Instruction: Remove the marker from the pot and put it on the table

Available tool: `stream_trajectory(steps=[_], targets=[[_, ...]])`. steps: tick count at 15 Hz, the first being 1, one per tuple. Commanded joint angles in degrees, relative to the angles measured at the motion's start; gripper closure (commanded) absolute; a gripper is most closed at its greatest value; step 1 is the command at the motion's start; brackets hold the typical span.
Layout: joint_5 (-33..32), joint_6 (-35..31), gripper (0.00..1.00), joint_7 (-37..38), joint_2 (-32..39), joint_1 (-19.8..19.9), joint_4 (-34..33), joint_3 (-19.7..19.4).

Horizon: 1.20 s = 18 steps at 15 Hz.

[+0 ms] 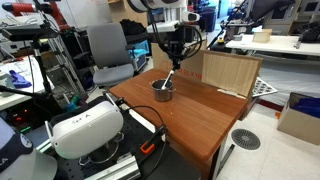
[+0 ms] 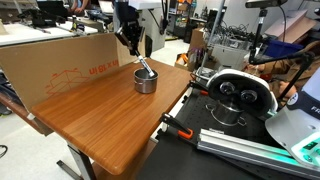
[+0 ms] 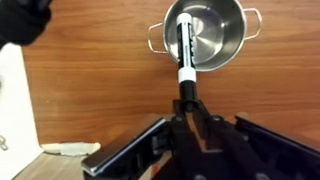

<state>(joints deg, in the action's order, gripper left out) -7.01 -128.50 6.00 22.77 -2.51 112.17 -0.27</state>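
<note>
We see the marker (image 3: 184,55) as a slim, mostly white stick with a black label and a black upper end. It stands tilted: the lower tip is inside the pot (image 3: 235,50), the body crosses the rim, and the upper end is in the gripper (image 3: 188,108), whose jaws are pressed together on it. In both exterior views the marker (image 1: 170,78) (image 2: 144,68) rises out of the pot (image 1: 163,90) (image 2: 147,84) toward the gripper (image 1: 176,58) (image 2: 133,45).

The pot is small, round and silvery, with a shiny inside and two thin wire handles in the wrist view.

The cardboard wall (image 2: 70,62) along the back edge of the table (image 2: 110,125) carries red print, but we cannot read it. Any print on the black label is also too small to read.

The pot stands about midway between the cardboard and the front edge. In an exterior view a wide bare stretch of wood lies between the pot and the near corner.
</note>
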Motion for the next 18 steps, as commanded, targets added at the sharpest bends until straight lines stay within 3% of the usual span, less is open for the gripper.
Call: stream_trajectory(steps=[1, 6, 11, 18], targets=[[2.63, 3.83, 0.96, -3.67, -3.71, 2.01, -0.28, 0.09], [3.75, 7.14, 0.96, -8.7, -5.92, 4.95, -2.42, -1.06], [5.44, 11.5, 0.96, -13.73, -3.29, 7.37, -5.78, -1.59], [3.31, 11.92, 0.96, -12.2, 3.04, 7.33, -9.31, -2.81]])
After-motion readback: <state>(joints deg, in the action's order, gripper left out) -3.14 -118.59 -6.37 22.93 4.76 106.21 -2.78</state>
